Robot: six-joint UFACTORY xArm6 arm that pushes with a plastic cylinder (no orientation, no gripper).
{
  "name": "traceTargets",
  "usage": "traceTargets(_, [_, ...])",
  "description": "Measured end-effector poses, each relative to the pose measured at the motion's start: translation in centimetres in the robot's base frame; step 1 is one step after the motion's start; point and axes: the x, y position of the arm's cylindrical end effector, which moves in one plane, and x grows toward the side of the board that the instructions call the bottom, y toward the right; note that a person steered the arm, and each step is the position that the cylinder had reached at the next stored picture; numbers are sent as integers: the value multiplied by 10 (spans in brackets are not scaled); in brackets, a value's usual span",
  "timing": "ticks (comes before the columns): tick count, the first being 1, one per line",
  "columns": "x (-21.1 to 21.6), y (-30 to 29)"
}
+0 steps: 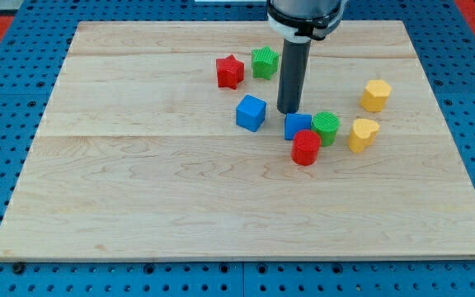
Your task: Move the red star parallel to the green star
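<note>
One red star (230,72) lies up-left of my tip (288,110), beside the green star (264,63); no gripper is fitted.

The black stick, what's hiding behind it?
My tip stands just above the small blue block. The rod covers a strip of wooden board beside the green star; whatever lies on that strip is hidden.

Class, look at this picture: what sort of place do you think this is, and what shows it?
Probably a robotics lab bench: a wooden board on a blue pegboard surface, small coloured blocks such as the red star, and my tip on a robot arm.
</note>
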Motion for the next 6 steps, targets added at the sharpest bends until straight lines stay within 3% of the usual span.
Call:
traceTargets(3, [-9, -48])
traceTargets(6, [-80, -79])
